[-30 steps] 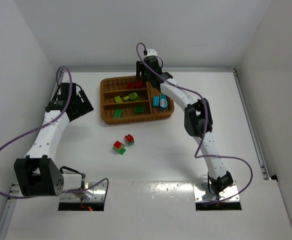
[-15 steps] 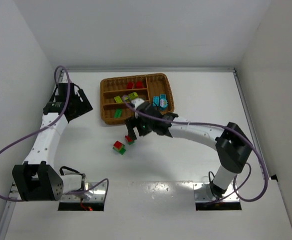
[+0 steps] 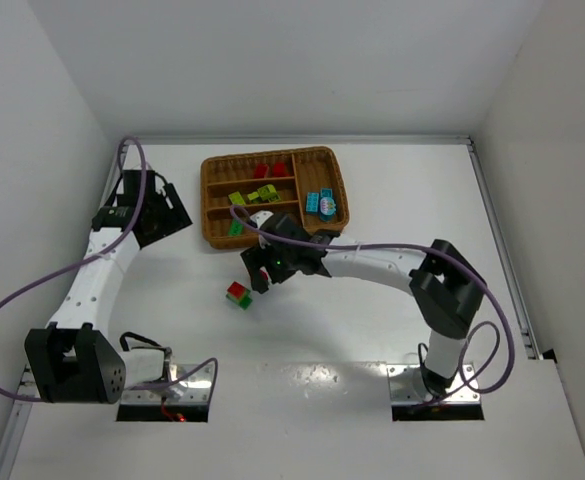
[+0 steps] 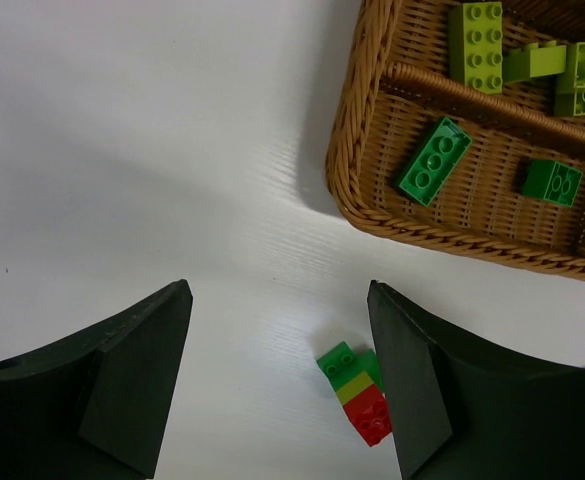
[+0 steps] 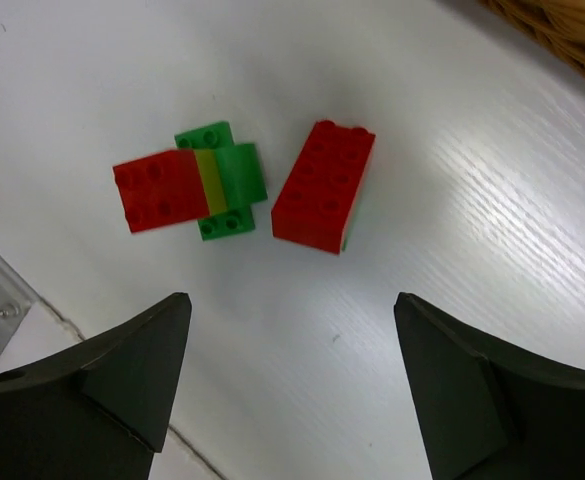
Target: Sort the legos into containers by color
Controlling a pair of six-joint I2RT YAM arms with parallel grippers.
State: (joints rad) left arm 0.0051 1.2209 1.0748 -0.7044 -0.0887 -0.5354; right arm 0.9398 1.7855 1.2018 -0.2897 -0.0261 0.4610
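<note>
One red brick (image 5: 324, 186) lies beside a red-yellow-green stack (image 5: 187, 193); right pincer (image 5: 290, 310) and left pincer (image 4: 277, 298) gape empty.

Right gripper (image 3: 258, 272) leaves far end of wicker tray (image 3: 204, 200), swings across to near side, then edges left. Now hangs over red brick (image 5: 324, 186) on table (image 3: 352, 330), fingers spread, partly hiding brick from top view.

The top view looks down from high over the whole worktop (image 3: 372, 330). Both wrist views look down from close. All three share the red-and-green brick stack (image 4: 357, 400).
</note>
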